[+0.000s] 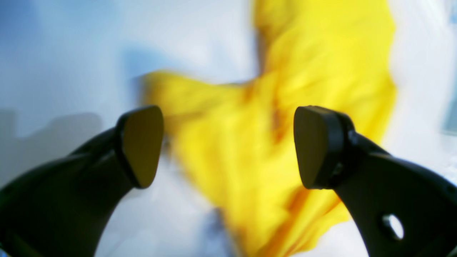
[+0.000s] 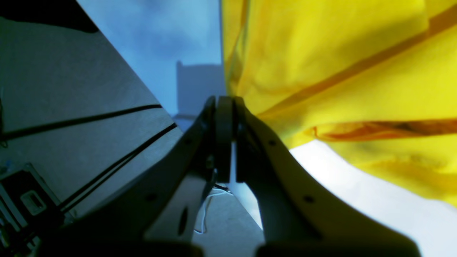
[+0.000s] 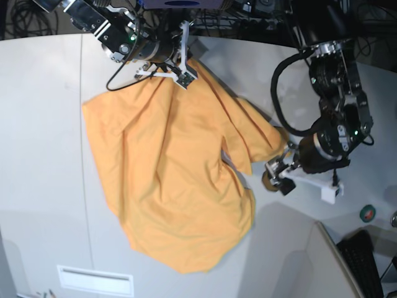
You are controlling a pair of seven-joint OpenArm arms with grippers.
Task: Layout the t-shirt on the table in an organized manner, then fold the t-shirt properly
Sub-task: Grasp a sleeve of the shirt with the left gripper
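Observation:
The orange t-shirt [image 3: 167, 174] lies rumpled and spread across the white table [image 3: 43, 124], its sleeve reaching toward the right. At the shirt's far edge my right gripper [image 3: 185, 71] is shut on the fabric. In the right wrist view its jaws [image 2: 225, 103] are pressed together where the cloth [image 2: 339, 64] begins. My left gripper [image 3: 277, 166] stands open just off the sleeve's tip, with nothing between its fingers. The left wrist view shows the left gripper [image 1: 228, 146] with its pads wide apart above the blurred shirt [image 1: 321, 53].
A thin dark seam [image 3: 84, 186] runs down the table left of the shirt. A pale slot [image 3: 96, 280] sits near the front edge. A keyboard [image 3: 366, 261] and a small green roll [image 3: 369, 214] lie on the table at its front right. Cables [image 3: 25, 12] crowd the far side.

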